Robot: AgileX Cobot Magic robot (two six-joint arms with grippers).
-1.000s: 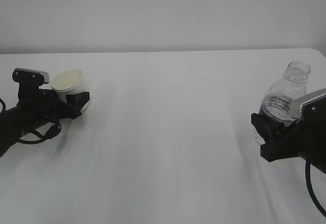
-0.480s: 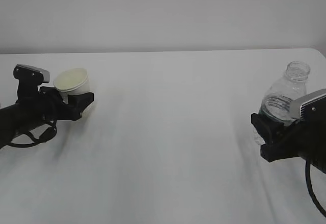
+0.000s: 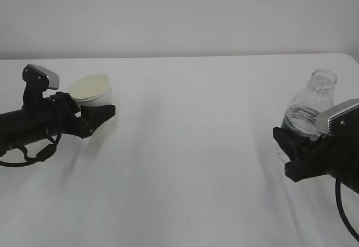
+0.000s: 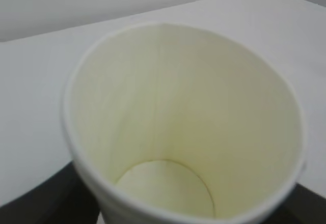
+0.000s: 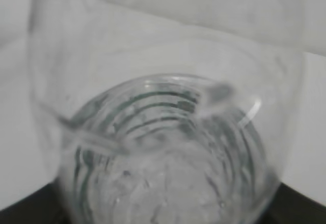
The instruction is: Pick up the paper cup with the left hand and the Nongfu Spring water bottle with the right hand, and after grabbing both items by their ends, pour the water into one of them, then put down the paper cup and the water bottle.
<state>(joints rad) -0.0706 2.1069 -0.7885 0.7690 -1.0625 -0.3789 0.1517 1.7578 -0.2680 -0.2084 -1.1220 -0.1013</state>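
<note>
The white paper cup point(image 3: 92, 90) with a cream inside is held upright near its base by my left gripper point(image 3: 92, 115), low over the table's left side. In the left wrist view the paper cup point(image 4: 183, 127) fills the frame, empty, with dark jaws at both lower corners. My right gripper point(image 3: 294, 146) is shut on the lower body of the clear, capless Nongfu Spring water bottle point(image 3: 311, 109) at the right edge. The bottle stands nearly upright, and water point(image 5: 168, 183) lies in its lower part. The bottle's label is hidden behind the gripper.
A white table point(image 3: 190, 146) spans the view, with a plain pale wall point(image 3: 179, 11) behind its far edge. A wide bare stretch of tabletop separates the two arms. The right arm's cable point(image 3: 345, 213) hangs at the lower right corner.
My left gripper has carried the cup to the right and slightly forward, and the cup stands straighter than before. The right gripper and bottle have shifted a little to the left.
</note>
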